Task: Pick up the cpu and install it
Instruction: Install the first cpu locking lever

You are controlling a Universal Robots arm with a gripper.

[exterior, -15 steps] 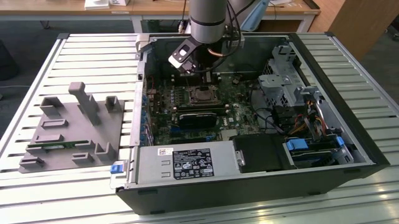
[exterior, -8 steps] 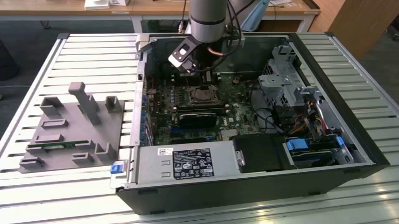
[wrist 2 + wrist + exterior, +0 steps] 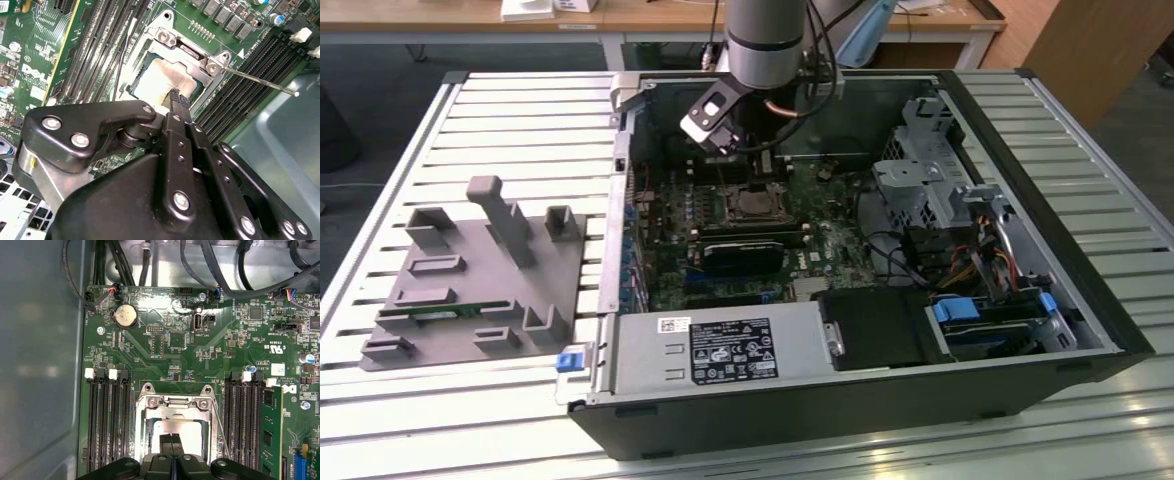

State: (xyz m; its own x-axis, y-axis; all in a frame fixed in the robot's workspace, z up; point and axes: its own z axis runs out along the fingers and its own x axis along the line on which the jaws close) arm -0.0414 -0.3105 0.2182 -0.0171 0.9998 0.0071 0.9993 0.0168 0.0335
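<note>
The cpu [image 3: 172, 429] lay flat in its socket, a small square chip with a bright silver top, pale and glaring under the light, ringed all round by the socket's metal frame [image 3: 172, 401]. The gripper [image 3: 170, 439] had its two black fingers pressed together, clenched on nothing; their joined tips stood right at the silver top, though whether they quite touched it I could not tell. A thin metal lever [image 3: 260, 82] ran out from one corner of the frame, across the dark memory slots [image 3: 107, 425] that flanked the socket on both sides. Around them spread the green board [image 3: 200, 345], with a round coin battery [image 3: 125, 316] well apart from the socket.

In the exterior view the board sat inside an open case [image 3: 1081, 310] lying on its side; the arm [image 3: 763, 40] stood over the socket at twelve o'clock; a grey power supply [image 3: 720, 350] lay at six o'clock of the socket. At nine o'clock of the case, on the slatted table [image 3: 400, 150], rested a grey tray [image 3: 480, 285] holding a long green memory stick [image 3: 440, 312].
</note>
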